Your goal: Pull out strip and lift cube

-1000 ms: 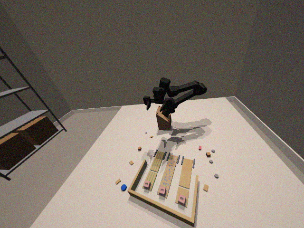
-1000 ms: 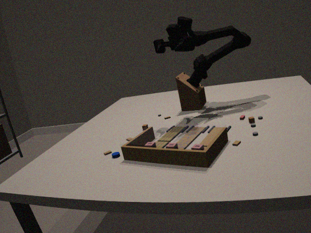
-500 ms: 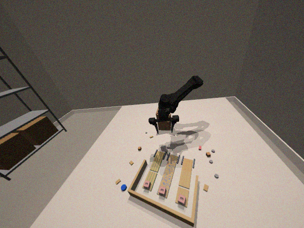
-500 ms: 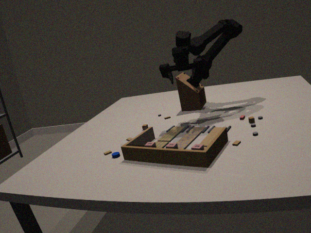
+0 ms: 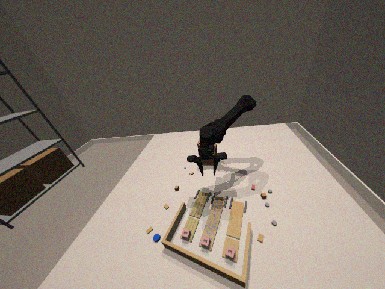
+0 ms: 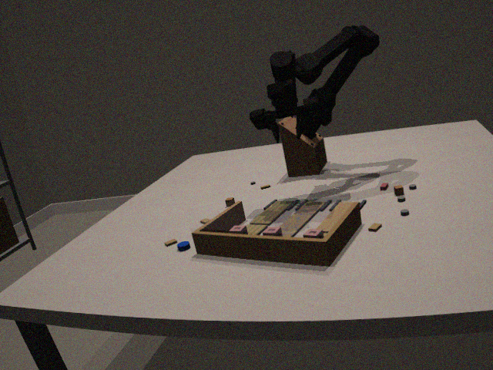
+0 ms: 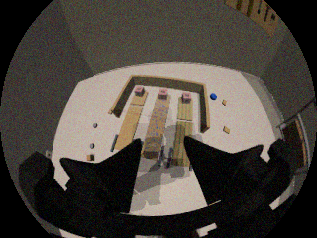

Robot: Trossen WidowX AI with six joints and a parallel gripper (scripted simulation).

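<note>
Tabletop (image 5: 310, 186) in pale white carries everything, with a shelf rack (image 5: 27, 149) standing off its far-left side. Next in bulk comes the black arm (image 6: 318, 67), folded over its brown base block (image 6: 302, 155) and bent down toward the tray. A wooden tray (image 5: 177, 248), walled on three sides and open toward the arm, lies in the middle of the tabletop. Inside it run three strips side by side, their free ends reaching out of the open side.

The middle strip (image 5: 213, 220), tan with a blue speckle, runs unbroken from its free end to the pink labelled cube (image 5: 204, 241) sitting on its inner end near the tray's closed wall. The green-striped strip (image 5: 195, 212) beside it shows a gap across its length, and so does the plain tan strip (image 5: 235, 222); each bears its own pink cube (image 5: 185, 233), (image 5: 230, 251).

The claw (image 5: 207, 171) hangs above the tabletop between the base block and the strips' free ends, pointing down, its two fingers partly apart with nothing between them. In the wrist view the claw (image 7: 160, 159) frames the middle strip (image 7: 157, 129).

Small bits lie scattered around: a blue disc (image 5: 156, 237) just outside the tray's corner, tan chips (image 5: 260, 238), grey discs (image 5: 274, 222) and one red block (image 5: 252, 186).
</note>
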